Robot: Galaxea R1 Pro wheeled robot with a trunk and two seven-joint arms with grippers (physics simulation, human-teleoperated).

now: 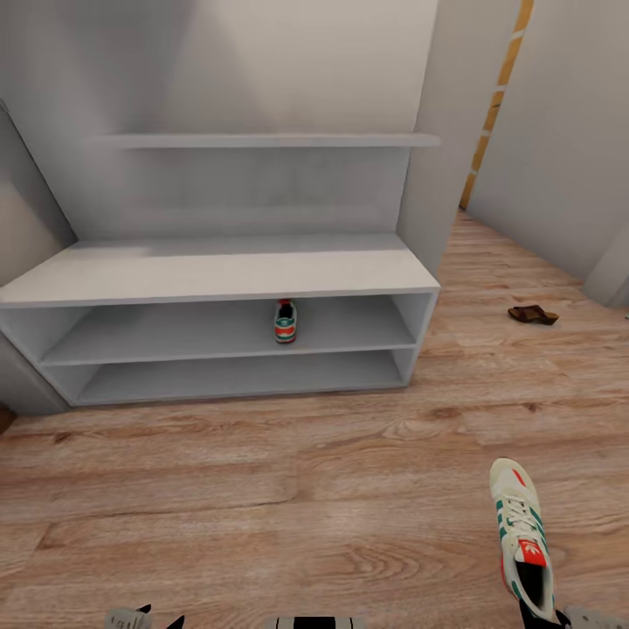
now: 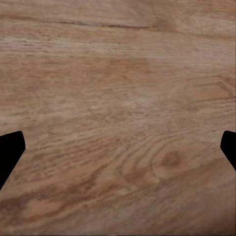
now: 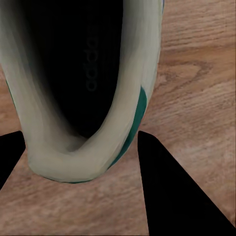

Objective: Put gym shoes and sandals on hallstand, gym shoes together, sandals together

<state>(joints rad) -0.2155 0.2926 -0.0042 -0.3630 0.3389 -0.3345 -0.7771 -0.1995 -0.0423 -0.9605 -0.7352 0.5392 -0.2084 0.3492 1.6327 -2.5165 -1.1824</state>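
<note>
Hallstand (image 1: pixel 218 271): wide pale-grey unit against the far wall, bench top bare, two open shelves below.
Corridor floor (image 1: pixel 262 489): wood planks running from the rack to the near edge.
Second gym shoe (image 1: pixel 521 537): near right, toe pointing at the rack, heel down by the right end effector; the underside is out of sight, so lifted or resting, I cannot tell.
First gym shoe (image 1: pixel 286 321): already on the upper open shelf, right of centre, heel facing us.
Sandal (image 1: pixel 533 314): far right on the floor, well apart from the rack.
Right end effector (image 3: pixel 81 147): fingers straddle the heel collar, one outside each side, and look pinched across its width.
Left end effector (image 2: pixel 118 147): spread wide over bare planks, nothing between the fingers.
Handling: light, soft padded collar, stiffer sole; the heel rim looks the sound place to grip, though the toe may sag.
</note>
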